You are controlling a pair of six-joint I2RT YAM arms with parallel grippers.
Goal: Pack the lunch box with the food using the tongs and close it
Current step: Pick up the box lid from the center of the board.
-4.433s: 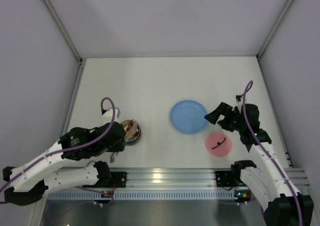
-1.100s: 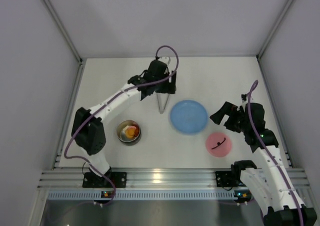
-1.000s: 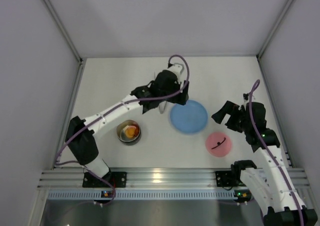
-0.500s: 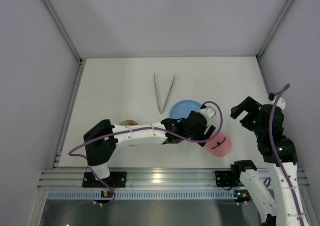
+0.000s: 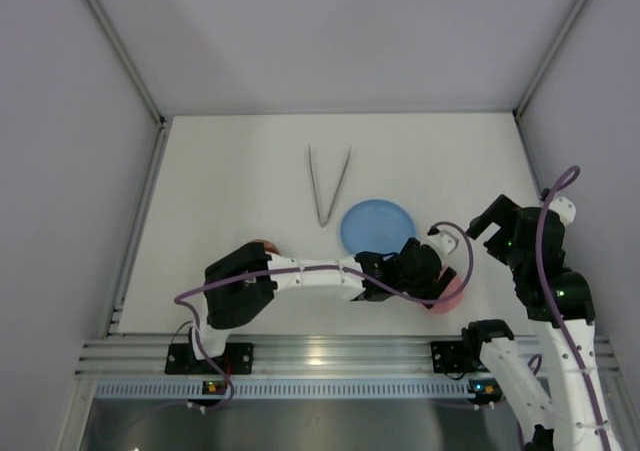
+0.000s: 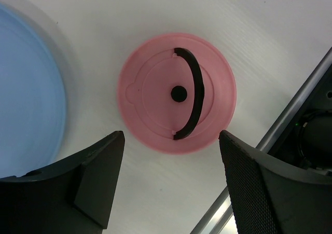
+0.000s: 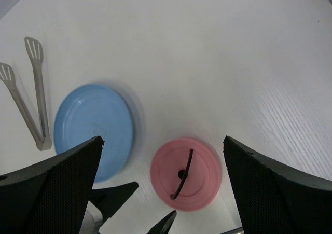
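The pink lid (image 6: 177, 93) with its black strap handle lies flat on the table at the near right, also in the right wrist view (image 7: 185, 174). My left gripper (image 6: 171, 136) hovers over the lid's near edge (image 5: 452, 293), open, with nothing between its fingers. The left arm reaches across the table and covers most of the lunch box (image 5: 262, 245); only a sliver of it shows, and the food is hidden. The tongs (image 5: 328, 184) lie free on the table at the far middle. My right gripper (image 7: 162, 140) stands open and empty, high above the lid (image 5: 488, 223).
A flat blue plate (image 5: 377, 228) lies between the tongs and the lid, and it looks empty (image 7: 93, 127). The aluminium rail (image 5: 330, 353) runs along the near edge, close to the lid. White walls close in the table on three sides.
The left gripper left the tongs on the far table, then swung over the blue plate to the pink lid. The right arm drew back to the right and lifted.
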